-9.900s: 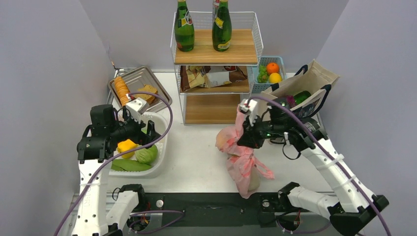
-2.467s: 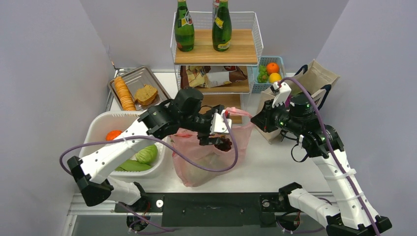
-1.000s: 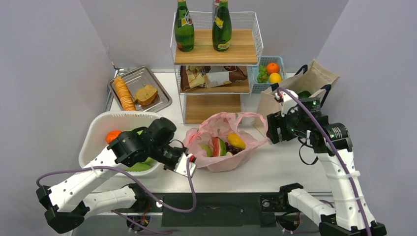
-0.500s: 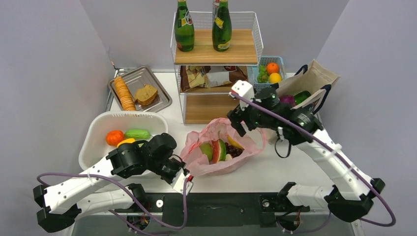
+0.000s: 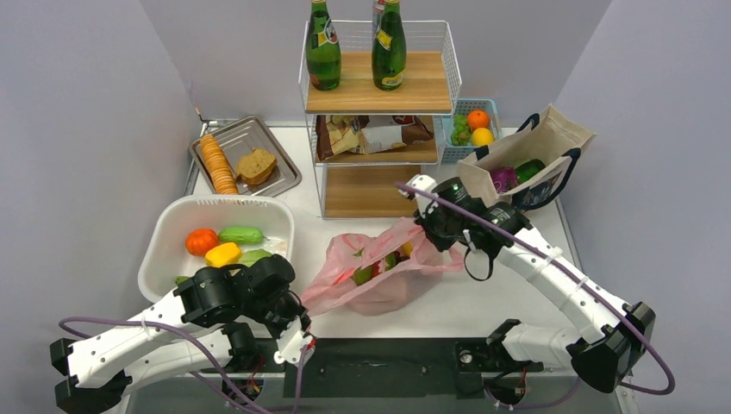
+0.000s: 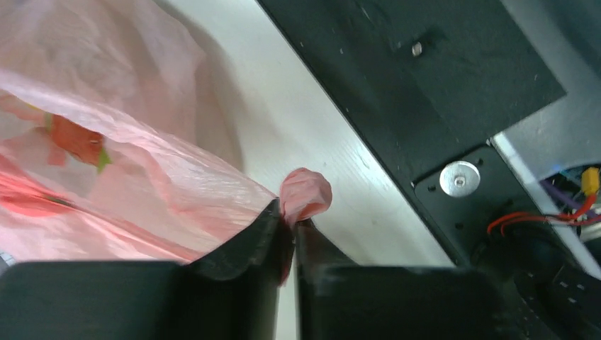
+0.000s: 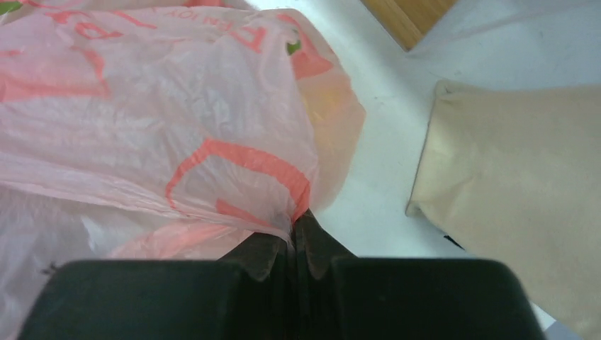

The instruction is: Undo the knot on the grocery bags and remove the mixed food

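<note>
The pink grocery bag (image 5: 372,274) lies mid-table, pulled taut between both grippers. My left gripper (image 5: 302,312) is shut on its near-left handle by the table's front edge. In the left wrist view a bunched pink end (image 6: 306,195) pokes out past the left gripper (image 6: 287,224). My right gripper (image 5: 421,229) is shut on the far-right rim, and the right wrist view shows the film (image 7: 212,134) pinched in the right gripper (image 7: 294,228). No tied knot shows, since the two sides are drawn apart. Green and yellow mixed food (image 5: 365,274) shows inside the bag.
A white tub (image 5: 220,200) at the left holds orange, green and yellow pieces. Behind the bag stands a wire shelf rack (image 5: 379,95) with green bottles. A metal tray (image 5: 246,155) is at the back left, and a beige canvas tote (image 5: 526,159) and a blue basket (image 5: 470,121) at the right.
My right gripper has dropped to the bag's right rim and shut on it. My left gripper has drawn its handle toward the front edge. The bag's mouth has stretched long and narrow.
</note>
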### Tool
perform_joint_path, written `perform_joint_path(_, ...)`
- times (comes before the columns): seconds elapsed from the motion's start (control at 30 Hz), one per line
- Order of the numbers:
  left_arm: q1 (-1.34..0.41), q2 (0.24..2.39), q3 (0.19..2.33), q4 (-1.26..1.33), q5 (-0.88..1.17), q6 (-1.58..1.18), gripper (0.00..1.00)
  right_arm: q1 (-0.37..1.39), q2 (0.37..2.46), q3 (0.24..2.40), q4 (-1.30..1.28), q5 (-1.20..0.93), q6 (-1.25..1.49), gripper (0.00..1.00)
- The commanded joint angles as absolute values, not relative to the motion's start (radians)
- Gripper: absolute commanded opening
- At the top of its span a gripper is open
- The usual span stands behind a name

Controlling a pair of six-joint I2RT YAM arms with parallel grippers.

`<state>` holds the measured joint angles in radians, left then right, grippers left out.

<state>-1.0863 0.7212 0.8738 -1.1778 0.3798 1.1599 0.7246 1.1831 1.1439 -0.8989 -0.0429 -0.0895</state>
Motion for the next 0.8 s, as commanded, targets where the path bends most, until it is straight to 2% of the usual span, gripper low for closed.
perform_joint_path(0.0, -1.092, 0.722, 0.824, -1.255, 0.296, 1.186, 0.18, 0.592, 1.114, 1.221, -0.864, -0.176, -0.027, 0.0)
perform_joint_path(0.07, -1.092, 0.707, 0.825, -1.178, 0.264, 1.078, 0.33, 0.586, 1.086, 1.247, -0.849, -0.24, -0.013, 0.0)
perform_joint_path(0.13, -1.091, 0.68, 0.86, -1.1, 0.262, 0.98, 0.43, 0.593, 1.053, 1.256, -0.827, -0.283, -0.002, 0.0)
perform_joint_path(0.2, -1.091, 0.661, 0.92, -1.021, 0.279, 0.884, 0.49, 0.617, 1.027, 1.258, -0.821, -0.293, 0.0, 0.0)
perform_joint_path(0.3, -1.091, 0.683, 1.078, -0.953, 0.313, 0.71, 0.52, 0.657, 0.995, 1.253, -0.82, -0.284, 0.0, 0.0)
perform_joint_path(0.47, -1.084, 0.838, 1.346, -0.852, 0.261, 0.46, 0.52, 0.656, 0.986, 1.266, -0.817, -0.281, 0.0, 0.0)
perform_joint_path(0.57, -1.061, 0.875, 1.369, -0.756, 0.201, 0.348, 0.61, 0.652, 0.988, 1.289, -0.816, -0.286, 0.02, 0.0)
perform_joint_path(0.77, -1.055, 0.966, 1.292, -0.608, -0.042, 0.281, 0.63, 0.65, 0.991, 1.293, -0.802, -0.295, 0.036, 0.0)
